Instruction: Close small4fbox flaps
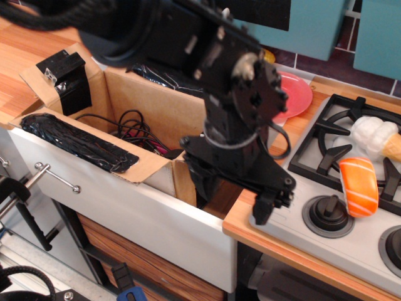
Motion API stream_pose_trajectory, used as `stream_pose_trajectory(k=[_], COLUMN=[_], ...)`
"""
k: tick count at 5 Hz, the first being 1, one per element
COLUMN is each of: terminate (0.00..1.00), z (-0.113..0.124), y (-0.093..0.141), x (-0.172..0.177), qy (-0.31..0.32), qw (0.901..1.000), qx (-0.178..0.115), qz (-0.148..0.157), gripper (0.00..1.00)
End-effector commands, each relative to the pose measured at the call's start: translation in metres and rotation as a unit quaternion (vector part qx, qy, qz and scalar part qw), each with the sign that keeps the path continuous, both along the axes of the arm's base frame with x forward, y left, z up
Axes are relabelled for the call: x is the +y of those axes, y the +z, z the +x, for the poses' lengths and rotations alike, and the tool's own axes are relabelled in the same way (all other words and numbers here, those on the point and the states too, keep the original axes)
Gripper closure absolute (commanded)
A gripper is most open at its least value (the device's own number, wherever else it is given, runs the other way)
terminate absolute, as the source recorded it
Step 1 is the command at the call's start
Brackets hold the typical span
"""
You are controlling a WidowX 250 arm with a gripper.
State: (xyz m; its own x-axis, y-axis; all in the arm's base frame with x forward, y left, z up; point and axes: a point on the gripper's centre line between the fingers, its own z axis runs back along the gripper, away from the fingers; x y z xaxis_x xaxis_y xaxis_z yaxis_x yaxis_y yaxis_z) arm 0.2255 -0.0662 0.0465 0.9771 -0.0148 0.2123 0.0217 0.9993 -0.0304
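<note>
**Box open in the sink well, arm low at its right corner**

At the left edge, the small4fbox [147, 113] sits open in the white-fronted recess, cables [128, 128] lying inside. Its flaps [78, 143] stand outward: the near one carries crinkled black tape, the left one a black block [66, 80]. Right of the box's near corner, the black gripper [235, 194] hangs low, one finger [203, 185] down by the box's right wall, the other over the stove's [351, 188] front left corner. Its jaws are spread wide and grasp nothing. Behind the arm a red plate [294, 94] lies on the counter. Toward the right edge, a salmon sushi toy [358, 186] and an ice-cream toy [376, 138] rest on the stove.
</note>
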Motion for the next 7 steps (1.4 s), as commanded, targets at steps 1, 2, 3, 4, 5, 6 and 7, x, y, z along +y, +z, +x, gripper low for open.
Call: stream_pose_trajectory(k=[1,2,3,4,5,6,7], terminate=[0.00,0.00,0.00,0.00,0.00,0.00,0.00], z=[0.041,0.053,0.059,0.060,0.063,0.070,0.070], y=[-0.007,-0.015,-0.024,-0.025,-0.021,-0.008,0.004], x=[-0.006,-0.014,-0.012,-0.012,0.001,0.013,0.027], qy=[-0.014,-0.015,-0.012,-0.006,-0.014,-0.023,-0.034], qw=[0.9989,0.9986,0.9986,0.9992,0.9990,0.9978,0.9952], qx=[-0.030,-0.031,-0.033,-0.037,-0.042,-0.037,-0.036], qz=[-0.032,-0.041,-0.039,-0.017,0.013,0.050,0.085], gripper=[0.00,0.00,0.00,0.00,0.00,0.00,0.00])
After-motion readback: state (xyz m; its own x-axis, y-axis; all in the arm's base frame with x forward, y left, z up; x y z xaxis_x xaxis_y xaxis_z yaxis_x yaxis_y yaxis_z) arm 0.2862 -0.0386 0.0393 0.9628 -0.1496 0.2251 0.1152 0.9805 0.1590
